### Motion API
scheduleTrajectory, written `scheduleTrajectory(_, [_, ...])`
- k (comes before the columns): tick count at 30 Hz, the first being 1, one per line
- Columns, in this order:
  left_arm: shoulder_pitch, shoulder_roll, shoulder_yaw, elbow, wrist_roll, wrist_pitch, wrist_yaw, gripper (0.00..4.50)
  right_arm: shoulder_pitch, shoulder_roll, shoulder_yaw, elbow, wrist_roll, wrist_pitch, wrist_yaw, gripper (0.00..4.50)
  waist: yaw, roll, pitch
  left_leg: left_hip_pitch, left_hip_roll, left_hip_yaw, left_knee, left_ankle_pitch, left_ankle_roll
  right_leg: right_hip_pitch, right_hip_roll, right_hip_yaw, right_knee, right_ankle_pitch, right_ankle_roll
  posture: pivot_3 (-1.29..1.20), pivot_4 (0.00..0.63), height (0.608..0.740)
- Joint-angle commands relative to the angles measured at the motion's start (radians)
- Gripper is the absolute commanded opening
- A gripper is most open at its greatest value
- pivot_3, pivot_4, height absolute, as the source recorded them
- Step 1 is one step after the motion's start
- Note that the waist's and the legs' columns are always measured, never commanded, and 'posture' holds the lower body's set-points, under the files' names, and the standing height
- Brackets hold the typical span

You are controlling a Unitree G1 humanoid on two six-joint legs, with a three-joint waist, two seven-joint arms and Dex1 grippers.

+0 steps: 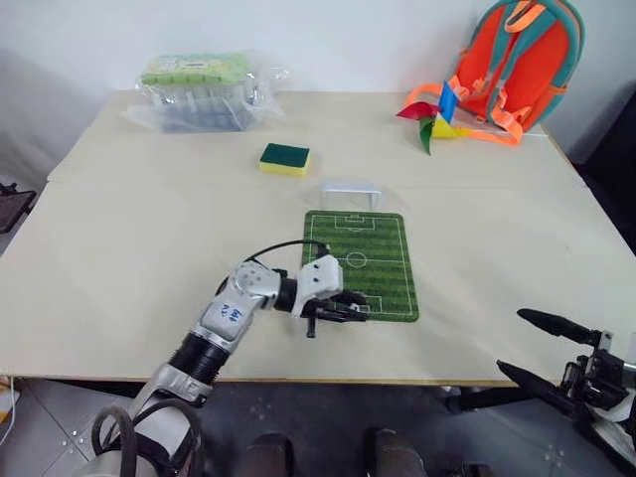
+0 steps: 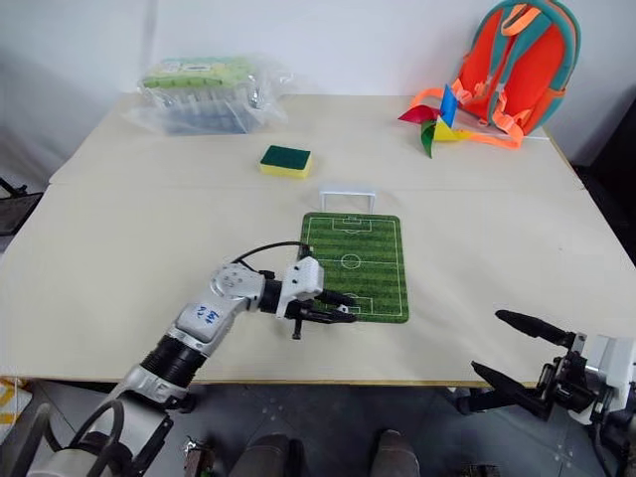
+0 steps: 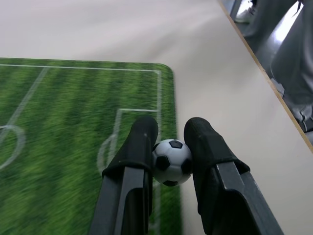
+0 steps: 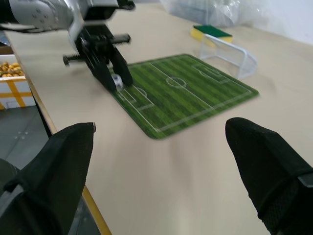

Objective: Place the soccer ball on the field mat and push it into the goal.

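While the right hand gapes, the left hand pinches the glossy round soccer ball.

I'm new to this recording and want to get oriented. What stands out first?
The left gripper pinches a tiny black-and-white soccer ball over the near end of the flat green striped field mat. A small white frame goal stands at the mat's far end, and a bright orange backpack leans at the table's far right corner.
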Motion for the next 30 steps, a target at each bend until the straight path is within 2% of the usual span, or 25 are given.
scheduleTrajectory(1, [-0.029, -0.025, 0.018, 0.014, 0.021, -0.027, 0.043, 0.84, 0.034, 0.022, -0.015, -0.094, 0.015, 0.004, -0.043, 4.50, 0.003, 0.000, 0.000, 0.000, 0.000, 0.000, 0.000, 0.000, 0.000, 0.000, 0.000, 0.000, 0.000, 0.000, 0.000, 0.00, 0.150, 0.740])
scheduleTrajectory(12, [-0.045, -0.034, -0.001, 0.081, 0.069, -0.090, 0.040, 0.84, 0.036, 0.032, 0.032, -0.204, -0.002, 0.053, -0.159, 4.50, 0.003, 0.000, 0.000, 0.000, 0.000, 0.000, 0.000, 0.000, 0.000, 0.000, 0.000, 0.000, 0.000, 0.000, 0.000, 0.00, 0.150, 0.740])
scheduleTrajectory(14, [-0.049, -0.056, 0.013, 0.088, 0.066, -0.084, 0.068, 1.55, 0.019, 0.026, 0.049, -0.240, -0.003, 0.082, -0.201, 4.50, 0.002, 0.000, 0.000, 0.000, 0.000, 0.000, 0.000, 0.000, 0.000, 0.000, 0.000, 0.000, 0.000, 0.000, 0.000, 0.00, 0.150, 0.740])
scheduleTrajectory(16, [-0.051, -0.071, 0.024, 0.085, 0.053, -0.085, 0.071, 2.08, 0.012, 0.024, 0.058, -0.261, -0.004, 0.099, -0.226, 4.50, 0.002, 0.000, 0.000, 0.000, 0.000, 0.000, 0.000, 0.000, 0.000, 0.000, 0.000, 0.000, 0.000, 0.000, 0.000, 0.00, 0.150, 0.740])
scheduleTrajectory(19, [-0.037, -0.065, 0.029, 0.052, 0.028, -0.086, 0.029, 3.03, 0.011, 0.026, 0.061, -0.281, -0.004, 0.118, -0.245, 4.50, 0.004, 0.000, 0.000, -0.001, 0.000, -0.001, 0.000, 0.000, 0.000, 0.000, 0.000, -0.001, 0.000, 0.000, 0.000, 0.00, 0.150, 0.740])
scheduleTrajectory(26, [-0.028, -0.055, 0.067, 0.014, 0.009, -0.072, 0.029, 3.03, 0.008, 0.031, 0.065, -0.280, -0.004, 0.128, -0.250, 4.50, 0.003, 0.000, 0.000, 0.000, 0.000, 0.000, 0.000, -0.001, 0.000, 0.000, 0.000, -0.001, 0.000, 0.000, 0.000, 0.00, 0.150, 0.740])
scheduleTrajectory(30, [-0.017, -0.034, 0.121, -0.053, -0.060, -0.047, -0.004, 3.03, -0.001, 0.035, 0.071, -0.246, -0.008, 0.114, -0.232, 4.50, 0.002, 0.000, 0.000, 0.000, 0.000, 0.000, 0.000, -0.001, 0.001, 0.000, 0.000, -0.001, 0.000, 0.000, 0.000, 0.00, 0.150, 0.740])
